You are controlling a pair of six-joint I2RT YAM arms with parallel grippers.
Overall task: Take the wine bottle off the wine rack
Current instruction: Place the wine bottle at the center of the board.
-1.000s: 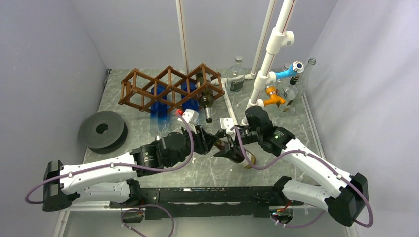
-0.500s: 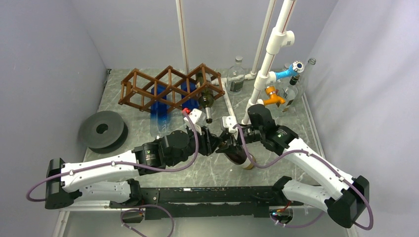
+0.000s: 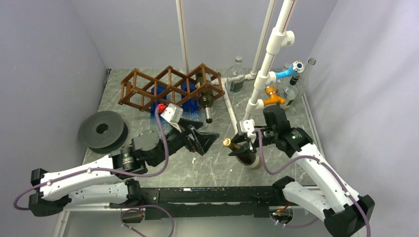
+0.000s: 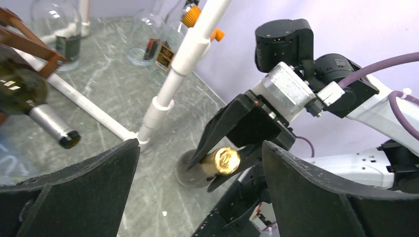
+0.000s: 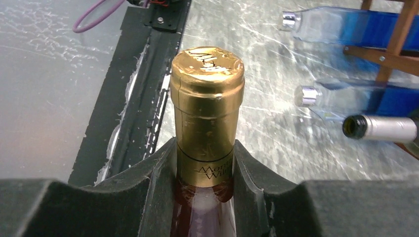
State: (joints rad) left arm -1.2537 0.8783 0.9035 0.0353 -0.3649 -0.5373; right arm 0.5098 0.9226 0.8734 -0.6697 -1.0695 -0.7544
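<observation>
Two arms reach over the grey marbled worktop. The right tool is closed tight on the neck of the gold-foil-capped wine bottle, its black pads pressing the foil just below the cap. The wrist view cuts off everything below the neck, and the print on the foil is only partly legible. From above, the bottle leans with its cap towards the left arm. The right wrist covers much of its dark body, and whether its base touches the worktop cannot be told. It is well apart from the brown wooden lattice wine rack at the back.

The left tool stands wide open and holds nothing, just beside the bottle's cap. In its own view its fingers are cut off at the lower corners.

One green glass bottle with a silver neck lies in the rack's right end. Blue translucent bottles lie low in the rack, partly hidden by the slats.
</observation>
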